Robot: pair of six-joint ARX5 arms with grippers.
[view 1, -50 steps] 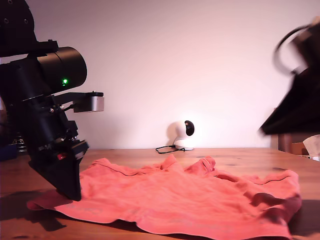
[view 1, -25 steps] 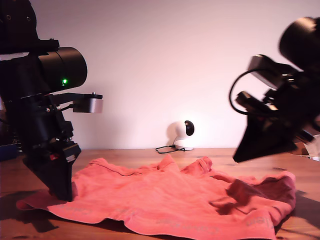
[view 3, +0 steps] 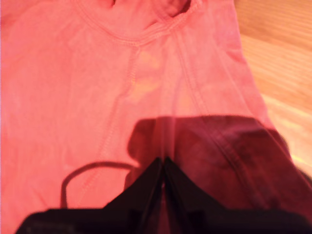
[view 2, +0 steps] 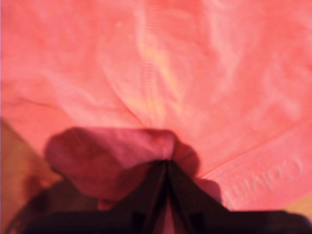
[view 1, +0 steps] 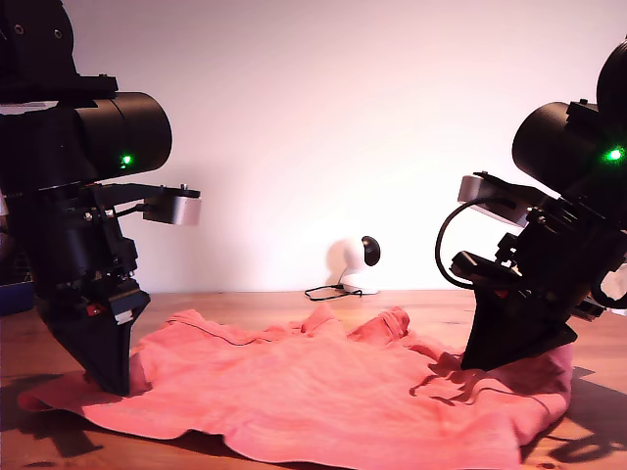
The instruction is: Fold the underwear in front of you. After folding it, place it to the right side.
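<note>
The coral-orange cotton underwear [view 1: 323,392] lies spread lengthwise along the wooden table's [view 1: 460,305] front edge. My first gripper [view 2: 165,163] and second gripper [view 3: 163,161], jaws together, pinch opposite ends.

wooden table [view 1: 245,304] under coral underwear [view 1: 323,392], perhaps a small white camera [view 1: 355,262]
</note>
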